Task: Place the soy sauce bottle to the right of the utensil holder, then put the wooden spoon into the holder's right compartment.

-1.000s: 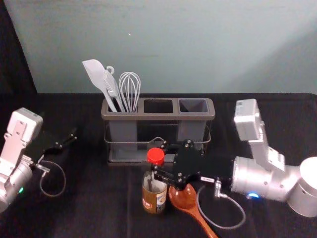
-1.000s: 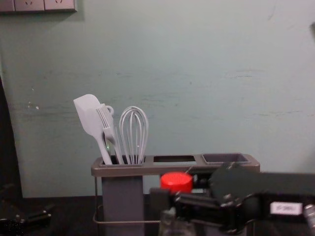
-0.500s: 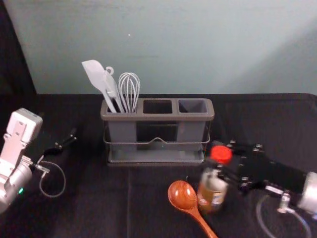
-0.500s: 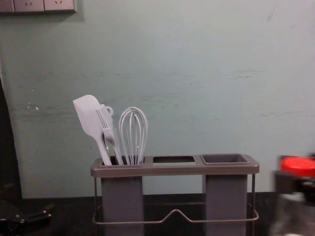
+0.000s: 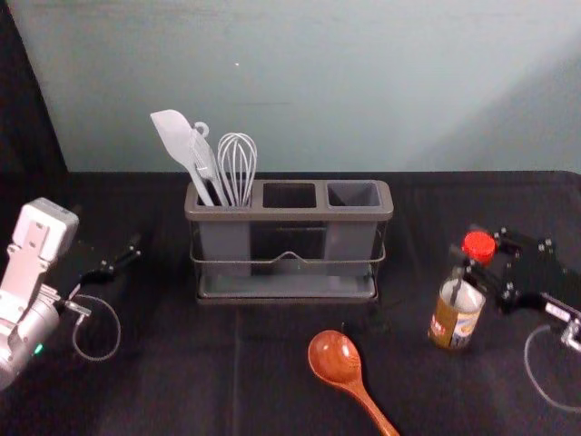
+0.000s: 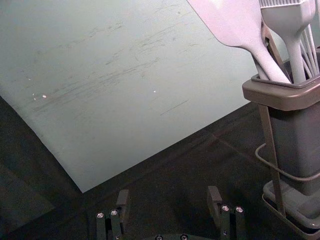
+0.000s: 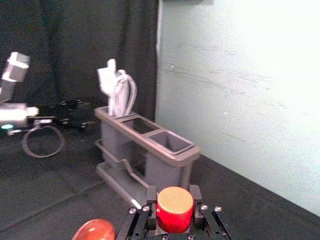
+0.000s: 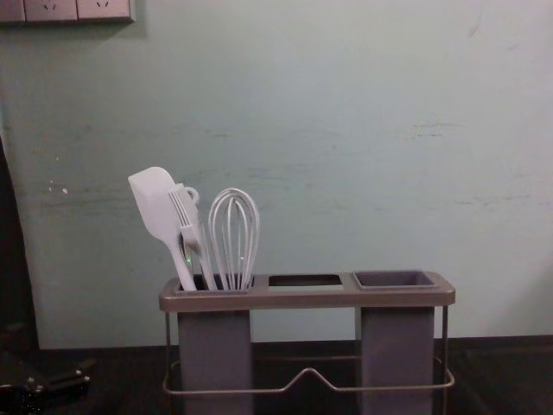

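Left gripper (image 5: 133, 250), fingers apart, is parked left of the gray, three-compartment utensil holder (image 5: 300, 215), whose left compartment holds one spatula (image 5: 172, 138), one brush (image 5: 203, 156), one whisk (image 5: 237, 163). One glossy wooden spoon (image 5: 335, 360) lies in front. Farther right, the right gripper (image 5: 467, 254) clasps one red-capped soy sauce bottle (image 5: 464, 298), label (image 5: 452, 325) too small to read.

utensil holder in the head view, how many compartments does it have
3, side by side: the left compartment, with the whisk and spatula standing in it; the middle compartment; and the right compartment. All three openings show.
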